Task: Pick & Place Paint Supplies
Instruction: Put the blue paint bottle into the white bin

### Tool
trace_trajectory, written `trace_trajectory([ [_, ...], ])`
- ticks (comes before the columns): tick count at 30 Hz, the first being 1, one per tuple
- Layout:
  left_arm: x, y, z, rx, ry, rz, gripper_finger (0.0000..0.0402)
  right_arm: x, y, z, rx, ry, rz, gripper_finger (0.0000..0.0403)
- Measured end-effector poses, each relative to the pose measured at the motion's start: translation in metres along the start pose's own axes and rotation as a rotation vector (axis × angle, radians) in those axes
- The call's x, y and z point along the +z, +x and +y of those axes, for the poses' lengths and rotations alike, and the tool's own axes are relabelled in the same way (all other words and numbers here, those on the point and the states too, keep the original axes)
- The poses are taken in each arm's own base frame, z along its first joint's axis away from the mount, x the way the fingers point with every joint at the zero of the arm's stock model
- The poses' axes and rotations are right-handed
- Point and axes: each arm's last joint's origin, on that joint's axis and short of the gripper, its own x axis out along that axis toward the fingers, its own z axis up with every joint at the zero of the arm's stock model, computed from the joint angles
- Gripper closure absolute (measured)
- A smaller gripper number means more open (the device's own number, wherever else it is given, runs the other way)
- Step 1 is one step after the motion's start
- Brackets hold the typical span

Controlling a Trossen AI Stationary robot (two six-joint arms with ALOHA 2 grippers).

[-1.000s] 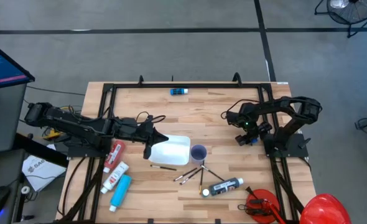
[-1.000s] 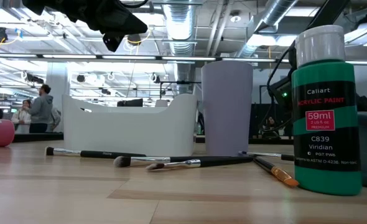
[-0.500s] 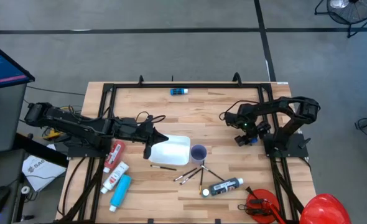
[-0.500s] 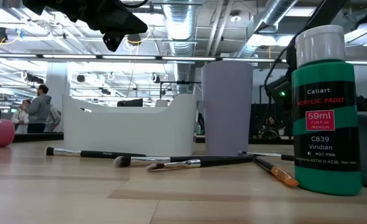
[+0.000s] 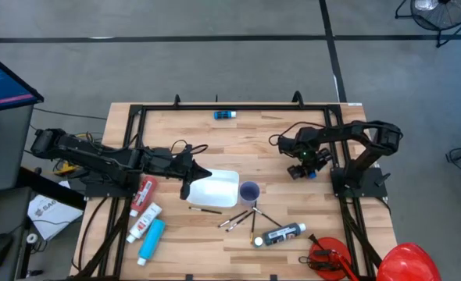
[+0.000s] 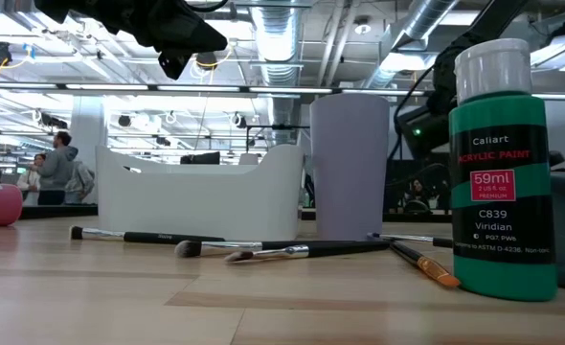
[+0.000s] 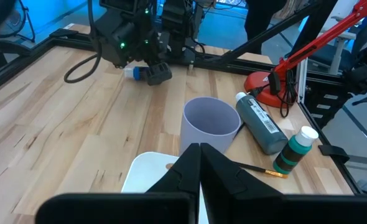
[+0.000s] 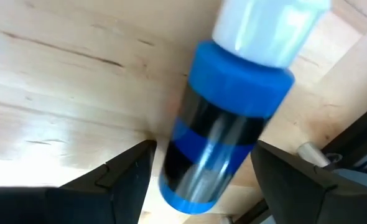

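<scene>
From my remote station I see the pale wooden table carrying a white plastic tray, over whose left end my left gripper hangs with jaws pressed together, empty. My right gripper sits low over the right side, jaws spread apart astride a small blue-and-black paint bottle with a white cap; whether they touch it I cannot tell. Thin dark-handled brushes lie near a lilac cup.
</scene>
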Motion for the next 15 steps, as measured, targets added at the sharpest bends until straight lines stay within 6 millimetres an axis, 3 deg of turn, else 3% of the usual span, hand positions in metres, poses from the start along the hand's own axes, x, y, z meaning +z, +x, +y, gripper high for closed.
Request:
trace_trajectory([
  [15, 0.0001, 0.0000, 0.0000, 0.000, 0.000, -0.001, 0.0400, 0.0028, -0.0009, 0.0004, 0.015, 0.005, -0.020, 0.0141],
])
